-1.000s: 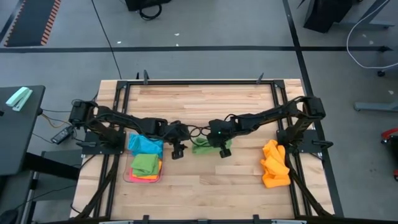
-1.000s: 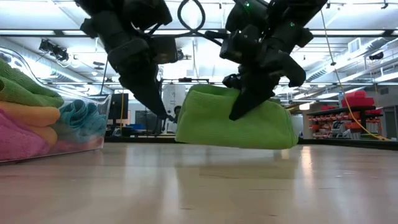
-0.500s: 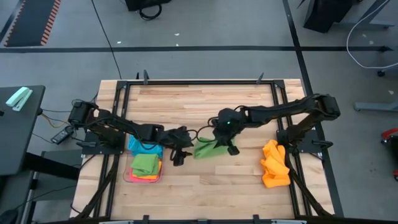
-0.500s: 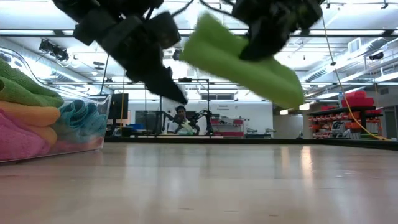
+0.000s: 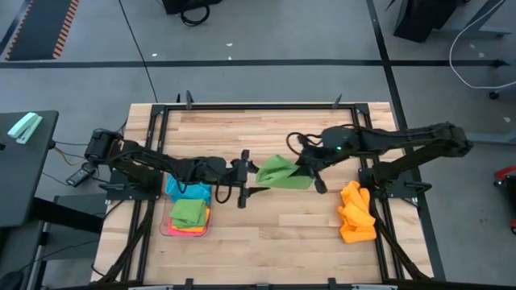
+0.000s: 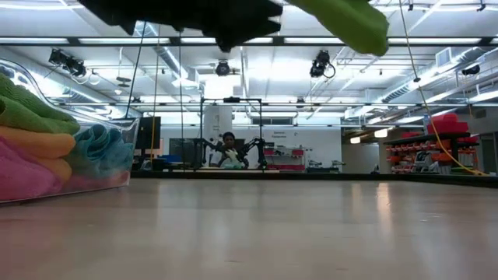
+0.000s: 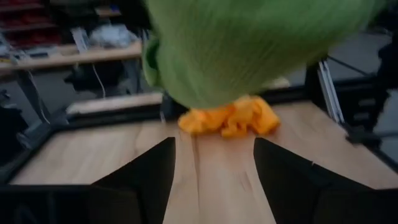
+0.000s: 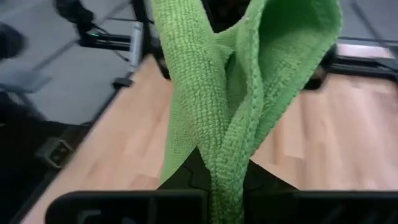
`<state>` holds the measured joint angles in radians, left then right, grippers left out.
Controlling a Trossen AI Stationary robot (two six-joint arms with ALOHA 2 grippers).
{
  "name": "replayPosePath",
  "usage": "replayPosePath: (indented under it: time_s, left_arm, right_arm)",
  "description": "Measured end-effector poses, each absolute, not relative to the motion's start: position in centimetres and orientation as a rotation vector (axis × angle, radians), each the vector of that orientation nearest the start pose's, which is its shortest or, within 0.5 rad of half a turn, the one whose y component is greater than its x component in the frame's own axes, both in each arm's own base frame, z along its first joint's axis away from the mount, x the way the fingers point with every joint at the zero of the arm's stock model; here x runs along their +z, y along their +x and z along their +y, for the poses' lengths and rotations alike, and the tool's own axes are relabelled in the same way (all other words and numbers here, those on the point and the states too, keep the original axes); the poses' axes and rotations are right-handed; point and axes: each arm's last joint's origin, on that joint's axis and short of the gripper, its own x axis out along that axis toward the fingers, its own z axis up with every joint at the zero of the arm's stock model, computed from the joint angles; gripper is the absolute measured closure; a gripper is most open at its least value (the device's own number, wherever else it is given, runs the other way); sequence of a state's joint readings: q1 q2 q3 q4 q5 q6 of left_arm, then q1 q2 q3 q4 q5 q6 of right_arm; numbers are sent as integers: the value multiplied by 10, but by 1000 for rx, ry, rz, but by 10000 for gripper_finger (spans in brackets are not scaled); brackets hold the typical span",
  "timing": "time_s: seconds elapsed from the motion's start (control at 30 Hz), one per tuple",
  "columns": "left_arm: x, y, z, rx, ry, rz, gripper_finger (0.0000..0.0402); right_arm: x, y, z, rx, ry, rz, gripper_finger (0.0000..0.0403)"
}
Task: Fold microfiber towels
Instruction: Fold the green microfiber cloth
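Observation:
A green microfiber towel (image 5: 280,171) hangs in the air over the middle of the table, and my right gripper (image 5: 311,174) is shut on it. In the low view only its lower end (image 6: 352,19) shows, at the top of the picture. My left gripper (image 5: 251,180) stands open just left of the towel and points toward it. In the left wrist view the towel (image 7: 249,50) hangs ahead of the gripper (image 7: 214,180). More towels lie in a clear tray (image 5: 165,228) at the left: a green one (image 5: 188,211) on top and a blue one (image 5: 187,192) beside it. My right gripper pinches a gathered fold of the green towel (image 8: 227,163) between its two fingers, several layers bunched together. The fingers come from the table's right side, slanting a little down. The towel is lifted clear of the table, and its loose folds spread out ahead of the fingers.
A heap of orange towels (image 5: 355,213) lies near the table's right edge and shows in the left wrist view (image 7: 230,118). In the low view the tray (image 6: 117,159) holds pink, orange, green and blue cloths. Bare wood lies along the table's near and far sides.
My right gripper has risen and gone toward the table's right edge with the green towel. The towel hung just off the table before and is now lifted higher. My left gripper has risen, tipped from pointing down to nearly level, and shifted a little toward the right.

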<state>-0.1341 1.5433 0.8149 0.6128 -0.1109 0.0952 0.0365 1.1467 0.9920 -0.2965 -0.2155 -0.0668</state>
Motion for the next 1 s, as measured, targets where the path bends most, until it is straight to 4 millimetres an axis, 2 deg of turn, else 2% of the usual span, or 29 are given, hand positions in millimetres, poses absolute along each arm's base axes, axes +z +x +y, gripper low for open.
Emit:
replayPosePath:
  time_s: [0.17, 0.37, 0.47, 0.7, 0.87, 1.0]
  left_arm:
    - [257, 338, -42, -20, 111, 95, 151]
    - [277, 345, -43, -7, 99, 35, 76]
    - [281, 346, -42, 20, 97, 25, 58]
    - [274, 346, -48, -1, 76, 112, 71]
    - [272, 345, -50, -66, 38, 124, 87]
    - [273, 345, -49, -55, 45, 116, 95]
  right_arm:
    - [329, 239, 31, 195, -81, 441, 379]
    - [321, 247, 44, 116, -131, 458, 379]
    - [319, 252, 46, 67, -127, 455, 379]
    - [322, 245, 47, 5, -107, 452, 379]
    - [314, 245, 47, -7, -75, 524, 379]
    - [312, 245, 47, -15, -44, 539, 379]
